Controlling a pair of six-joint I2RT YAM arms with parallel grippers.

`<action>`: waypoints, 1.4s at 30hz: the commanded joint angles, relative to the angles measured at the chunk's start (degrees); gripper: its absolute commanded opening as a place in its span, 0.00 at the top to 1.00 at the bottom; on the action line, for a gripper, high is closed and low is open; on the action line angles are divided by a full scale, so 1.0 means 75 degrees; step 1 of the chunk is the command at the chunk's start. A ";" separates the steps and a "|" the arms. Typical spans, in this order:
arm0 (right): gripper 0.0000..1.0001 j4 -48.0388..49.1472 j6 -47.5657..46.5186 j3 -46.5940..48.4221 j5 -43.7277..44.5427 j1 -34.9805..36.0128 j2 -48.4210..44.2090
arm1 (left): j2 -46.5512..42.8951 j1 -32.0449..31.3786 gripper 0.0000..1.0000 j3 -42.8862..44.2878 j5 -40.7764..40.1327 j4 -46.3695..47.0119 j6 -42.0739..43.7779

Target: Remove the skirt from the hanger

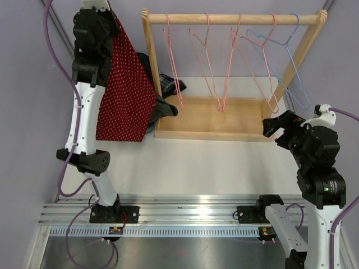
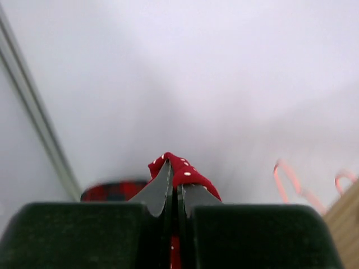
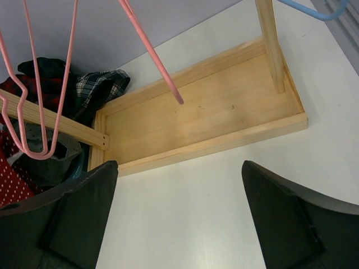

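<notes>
Red cloth with small white dots, the skirt (image 1: 126,89), is held up high at the far left of the worktop (image 1: 213,162), well apart from the hangers (image 1: 174,67) on the rack (image 1: 235,19). It is pinched at its top edge by the left claw (image 2: 174,179), whose jaws are shown fully closed in the left wrist view, with a small peak of fabric standing above the tips. From there the skirt drapes in a long, limp sheet beside the left arm, its hem close to the worktop. No hanger is seen inside it, and every hanger on the rail hangs bare, so the removal itself is judged to be done and the carrying-off step to be in hand. A lowering onto the worktop or onto the pile (image 1: 162,103) is called for next, then a release; slack cloth may cling to the jaws. The right claw (image 1: 275,124) is spread wide and holds nothing, hovering over the worktop near the rack's right end. The rack is of pale, smooth wood, with a round rail and a shallow tray base. The hangers are thin bent wire, mostly pink, one blue. The pile is of dark, crumpled, partly plaid garments.
</notes>
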 commanded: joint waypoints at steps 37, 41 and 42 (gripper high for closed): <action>0.01 0.0008 0.0099 0.0392 -0.0612 0.0419 -0.0321 | -0.0434 0.0897 0.01 -0.3489 0.0421 0.3358 -0.1425; 0.01 -0.0156 0.0004 0.0497 -0.0800 0.0419 -0.0075 | -0.2611 0.0781 0.01 -0.5127 0.0738 0.2504 -0.1892; 0.01 -0.0214 -0.0019 0.0520 -0.0858 0.0419 -0.0051 | -0.3236 0.0734 0.01 -0.6280 0.0878 0.2467 -0.1987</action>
